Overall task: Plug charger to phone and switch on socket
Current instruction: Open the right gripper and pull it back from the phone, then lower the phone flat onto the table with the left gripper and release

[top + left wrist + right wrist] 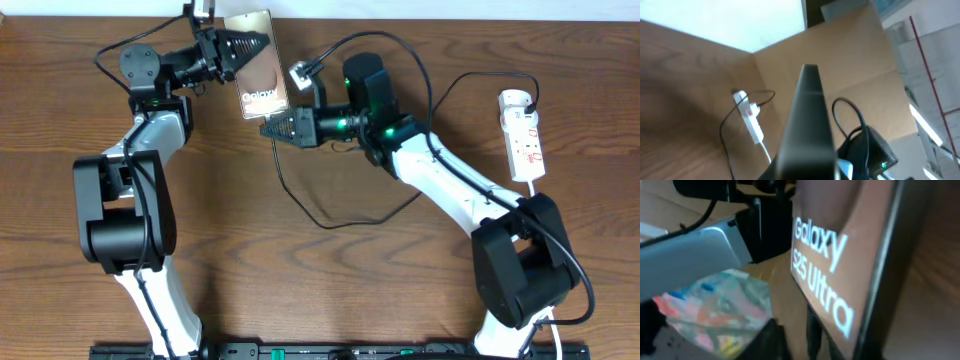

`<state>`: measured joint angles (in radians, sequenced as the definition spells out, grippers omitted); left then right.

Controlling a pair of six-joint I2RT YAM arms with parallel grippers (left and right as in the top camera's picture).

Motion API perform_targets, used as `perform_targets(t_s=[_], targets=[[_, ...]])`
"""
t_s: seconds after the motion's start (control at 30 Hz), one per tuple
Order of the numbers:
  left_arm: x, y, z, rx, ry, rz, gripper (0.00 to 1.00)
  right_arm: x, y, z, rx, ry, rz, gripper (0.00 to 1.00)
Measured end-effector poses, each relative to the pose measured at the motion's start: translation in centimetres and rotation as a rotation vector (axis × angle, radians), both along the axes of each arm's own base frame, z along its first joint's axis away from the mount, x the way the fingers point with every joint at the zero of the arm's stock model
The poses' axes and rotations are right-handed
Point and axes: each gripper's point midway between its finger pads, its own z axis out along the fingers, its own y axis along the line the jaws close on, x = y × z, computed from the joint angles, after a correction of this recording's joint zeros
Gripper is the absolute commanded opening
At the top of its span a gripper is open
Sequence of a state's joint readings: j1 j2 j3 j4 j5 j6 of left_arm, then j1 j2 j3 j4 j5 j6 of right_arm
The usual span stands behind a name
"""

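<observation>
Wooden table (330, 290), left gripper (258, 44) clamping phone (262, 85), right gripper (268, 128) beside it, finger gap unclear.

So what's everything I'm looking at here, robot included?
phone: one, brown-bronze with white Galaxy lettering, far side of the table, held by its edge.
charger cable: one, thin and black, looping across the middle of the table and up towards the phone's near end.
power strip: one, white with red marks, at the table's right side.
table: one, brown wood.
left arm: one, black and white, reaching to the phone.
right arm: one, white and black, stretched towards the phone.
left gripper: one, black, shut on the phone.
right gripper: one, black, by the phone's near end; whether it is open is unclear.
</observation>
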<state>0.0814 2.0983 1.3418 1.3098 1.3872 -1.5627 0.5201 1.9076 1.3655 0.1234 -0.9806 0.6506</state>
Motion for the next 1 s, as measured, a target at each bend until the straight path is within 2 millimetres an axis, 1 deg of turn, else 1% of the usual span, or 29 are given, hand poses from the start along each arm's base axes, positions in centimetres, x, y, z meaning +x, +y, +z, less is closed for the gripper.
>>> perform_targets(t_s=[0.1,0.2,0.4,0.53,0.6,0.67,0.73,0.8,1.0], targets=[[-0.7,-0.2,-0.4,0.023,-0.004,-0.042,0.07,1.3,-1.2,0.2,0.003,-0.015,-0.036,0.45],[-1.2,-0.2,-0.6,0.039,-0.011,-0.067,0.07,2.4,-2.3,0.3,0.006,-0.021,-0.062,0.47],[-1.4,0.6,-0.9,0.057,-0.017,-0.078,0.07,3.3,-3.8,0.4,0.014,-0.019,-0.076,0.49],[-1.9,0.6,-1.2,0.075,-0.018,-0.108,0.07,4.0,-5.2,-0.1,0.0,-0.005,-0.093,0.5],[-2.1,0.5,-1.4,0.078,-0.012,-0.117,0.07,4.3,-6.1,-0.8,-0.023,0.017,-0.109,0.51],[-2.2,0.3,-2.0,0.077,0.01,-0.124,0.07,4.5,-7.0,-1.9,-0.063,0.052,-0.131,0.51],[-2.3,0.2,-2.9,0.072,0.05,-0.129,0.07,4.6,-7.9,-3.0,-0.106,0.081,-0.154,0.51],[-2.4,-0.1,-4.4,0.064,0.116,-0.135,0.07,4.6,-8.9,-4.6,-0.172,0.113,-0.188,0.51],[-2.6,-1.1,-7.5,0.055,0.218,-0.122,0.07,4.4,-10.2,-7.7,-0.325,0.136,-0.25,0.5]])
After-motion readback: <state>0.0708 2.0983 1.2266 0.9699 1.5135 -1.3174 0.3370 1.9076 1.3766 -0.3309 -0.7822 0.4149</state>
